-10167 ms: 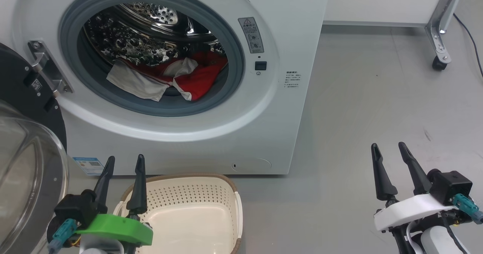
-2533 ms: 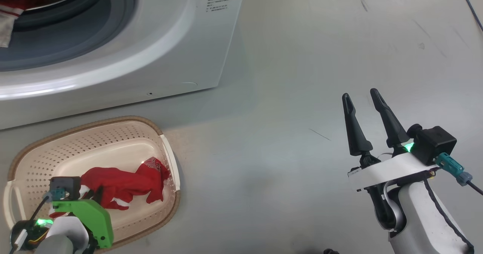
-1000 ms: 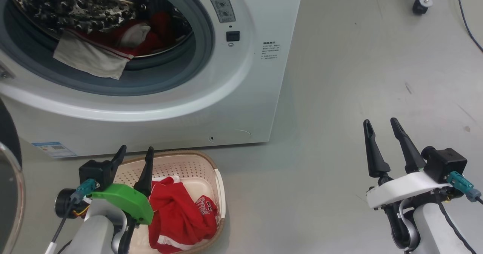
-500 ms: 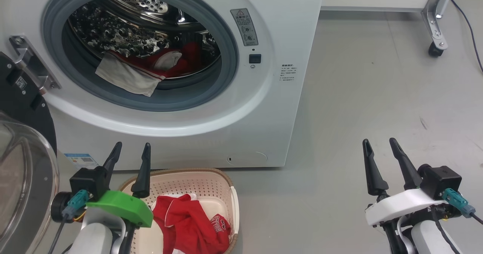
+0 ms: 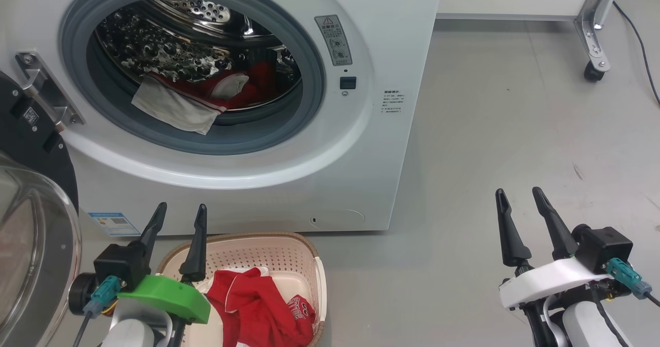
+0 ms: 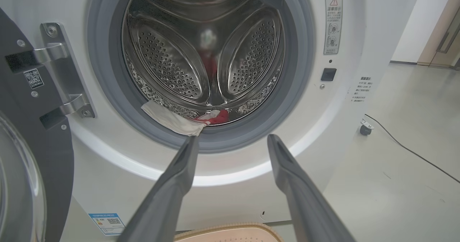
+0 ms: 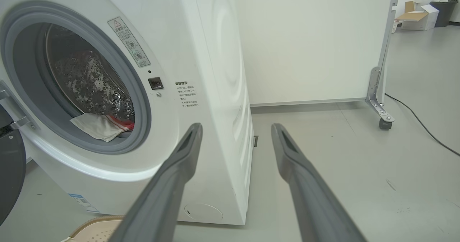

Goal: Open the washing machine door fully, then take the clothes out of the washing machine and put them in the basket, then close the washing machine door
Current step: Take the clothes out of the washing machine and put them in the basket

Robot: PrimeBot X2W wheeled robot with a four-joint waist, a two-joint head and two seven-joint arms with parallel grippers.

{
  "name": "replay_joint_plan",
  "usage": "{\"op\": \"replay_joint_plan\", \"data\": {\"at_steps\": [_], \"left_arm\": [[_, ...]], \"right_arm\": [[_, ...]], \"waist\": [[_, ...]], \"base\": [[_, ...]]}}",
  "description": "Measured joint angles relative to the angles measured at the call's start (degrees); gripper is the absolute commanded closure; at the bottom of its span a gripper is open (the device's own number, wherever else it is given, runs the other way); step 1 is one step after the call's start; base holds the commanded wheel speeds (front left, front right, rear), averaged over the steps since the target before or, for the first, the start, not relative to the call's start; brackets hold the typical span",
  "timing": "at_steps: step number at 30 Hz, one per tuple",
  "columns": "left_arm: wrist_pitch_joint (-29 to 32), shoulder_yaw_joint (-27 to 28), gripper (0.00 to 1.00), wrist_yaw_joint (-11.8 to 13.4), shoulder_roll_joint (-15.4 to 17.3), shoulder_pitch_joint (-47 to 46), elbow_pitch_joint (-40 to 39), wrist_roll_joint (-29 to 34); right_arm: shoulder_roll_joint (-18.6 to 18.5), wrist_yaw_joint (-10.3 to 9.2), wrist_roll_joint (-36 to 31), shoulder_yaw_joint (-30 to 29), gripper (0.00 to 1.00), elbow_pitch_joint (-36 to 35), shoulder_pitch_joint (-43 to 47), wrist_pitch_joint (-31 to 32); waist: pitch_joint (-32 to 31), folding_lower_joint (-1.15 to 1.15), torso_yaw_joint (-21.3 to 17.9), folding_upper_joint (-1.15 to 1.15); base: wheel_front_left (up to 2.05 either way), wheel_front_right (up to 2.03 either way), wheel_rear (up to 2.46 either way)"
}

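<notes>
The washing machine [image 5: 361,182] faces the robot. The washing machine door [image 5: 20,146] is swung wide to 9 o'clock of the opening on its steel hinge [image 5: 49,92], with the glass bowl bulging toward the robot.

A pale grey-white garment [image 5: 172,111] lies in the drum [image 5: 170,53] at the low front. Its long axis runs from 10 o'clock to 4 o'clock in the head view, and its lower corner drapes out over the grey seal [image 5: 247,141]. Red cloth shows just behind it, at its 2 o'clock.

The basket [image 5: 289,246] stands on the floor [image 5: 515,120] just in front of the machine, at 6 o'clock of the opening. A red garment [image 5: 258,306] with white trim lies crumpled in it, with its length running roughly 11 to 5 o'clock.

The left gripper [image 5: 182,206] hangs above the basket's far left rim. Its jaws are spread and point to 12 o'clock at the machine front. The red garment lies apart at their 5 o'clock. In the left wrist view the pale garment's corner sits just past the tip of the left finger, at 9 o'clock of the gap.

The right gripper [image 5: 518,191] hangs over bare floor at 3 o'clock of the basket. Its jaws are also spread, and it is well apart from all the clothes.
</notes>
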Motion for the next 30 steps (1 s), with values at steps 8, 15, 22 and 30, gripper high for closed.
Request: {"op": "replay_joint_plan", "data": {"at_steps": [8,15,22,30], "left_arm": [[0.0,0.6,0.0,0.4,-0.2,1.1,-2.1,0.9],[0.0,0.7,0.0,0.4,-0.3,2.0,-3.3,1.3],[0.0,0.8,0.0,0.4,-0.5,2.5,-4.1,1.5],[0.0,0.9,0.0,0.4,-0.6,3.2,-4.7,1.6]], "right_arm": [[0.0,0.0,0.0,0.0,0.0,-0.4,0.0,0.0],[-0.2,0.0,0.0,0.0,0.0,-0.7,0.2,0.0],[-0.4,0.0,0.0,0.0,0.0,-1.0,0.2,0.0],[-0.4,0.0,0.0,0.1,0.0,-1.0,0.4,0.0]], "waist": [[0.2,0.0,-0.2,0.0],[0.4,0.0,-0.3,0.0],[0.6,0.0,-0.5,0.0],[0.6,0.0,-0.7,0.0]], "base": [[0.0,0.0,0.0],[0.0,0.0,0.0],[0.0,0.0,0.0],[0.0,0.0,0.0]]}}
